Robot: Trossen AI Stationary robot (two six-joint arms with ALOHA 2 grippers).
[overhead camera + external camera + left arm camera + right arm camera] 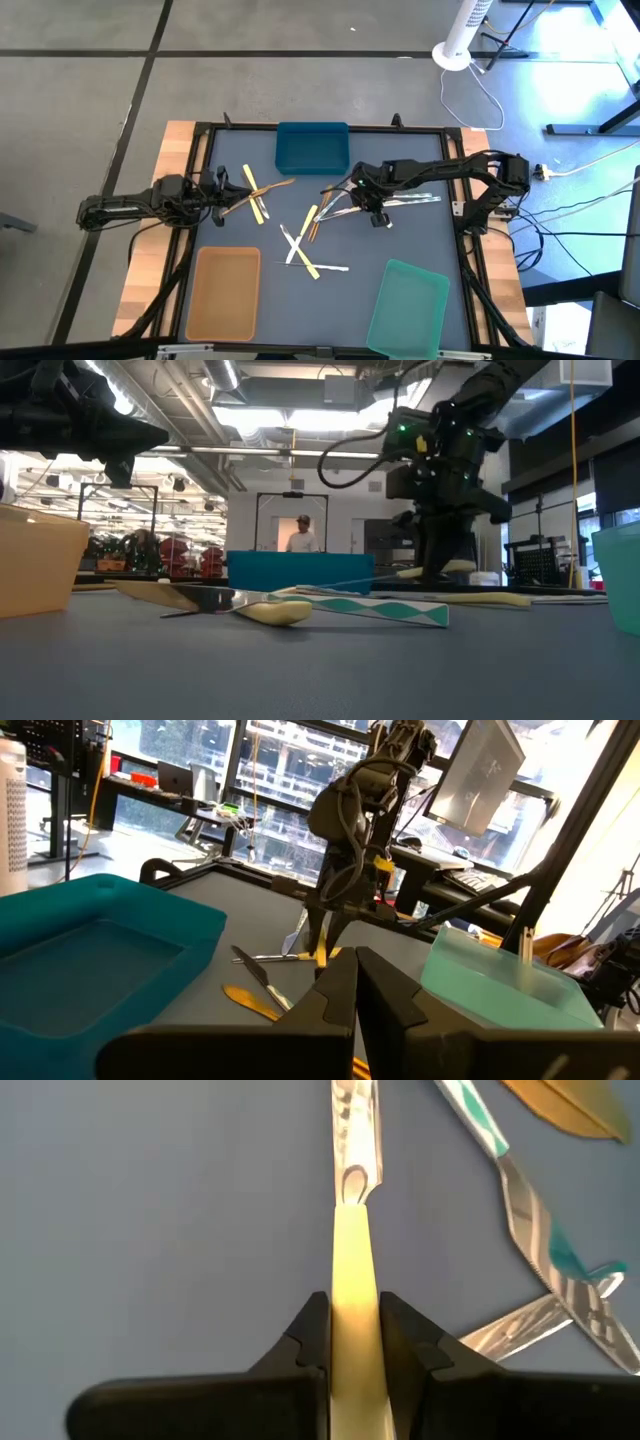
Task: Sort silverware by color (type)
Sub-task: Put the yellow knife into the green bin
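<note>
My right gripper [372, 208] hangs over the mat's middle right, pointing steeply down, shut on a piece of silverware with a pale yellow handle [352, 1250] and a silvery working end [355, 1120]. More silverware lies loose on the dark mat: a crossed cluster [300, 245] in the middle, yellow and brown pieces [257, 193] at the left, and silvery ones [418, 200] at the right. My left gripper [356, 982] waits shut at the mat's left edge [220, 195], pointing level toward the right and touching nothing. My right gripper pinches the pale yellow handle [352, 1280] between its two fingers [312, 1330], which come steeply from above and lie along the handle. The utensil slants away from the fingers with its silvery end [330, 586] lower. I cannot tell whether that end touches the mat.
A blue tray [312, 148] stands at the mat's far edge, a tan tray [225, 292] at the near left and a green tray [408, 305] at the near right. A person [301, 534] stands in the room beyond the table.
</note>
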